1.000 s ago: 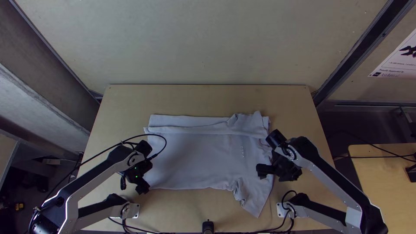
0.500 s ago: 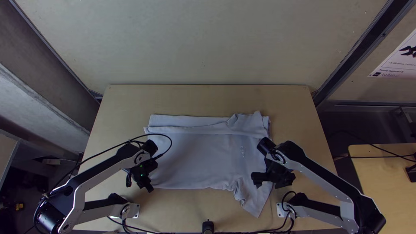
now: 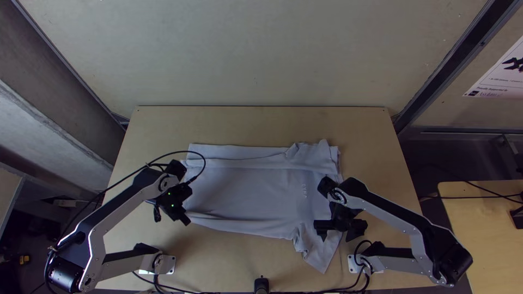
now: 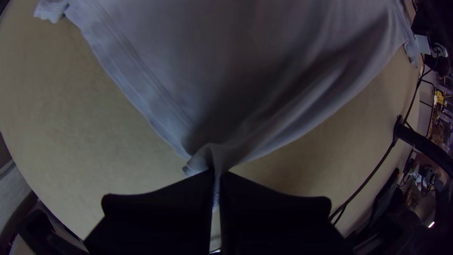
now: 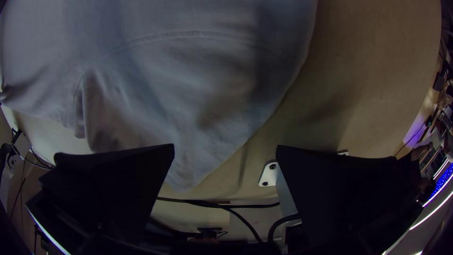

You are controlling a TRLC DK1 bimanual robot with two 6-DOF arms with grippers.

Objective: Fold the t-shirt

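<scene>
Top view: your pale grey-lavender cloth t-shirt [image 3: 250, 190] lies across the middle of the light wooden bench [image 3: 245, 122], small print toward its right side. Far edge: a strip of cloth doubled along its length, rumpled at the right end. Near right: a creased part tapers to a point toward you.

Left: your black left gripper [image 3: 184, 219] is at the shirt's near-left corner. Left wrist view has its jaws closed on that corner, cloth pinched between them, creases fanning out. Stitched hem runs up one side from the pinch.

Right: your black right gripper [image 3: 339, 233] is over the near-right part. Jaws wide, nothing gripped; right wrist view puts the tapered cloth tip between them. Can't tell you whether they touch it.

Also: thin black cable [image 3: 204, 160] loops off your left arm near the shirt's left side. Stubby black post [image 3: 261, 285] at the bench's near edge, between your arms' bases.
</scene>
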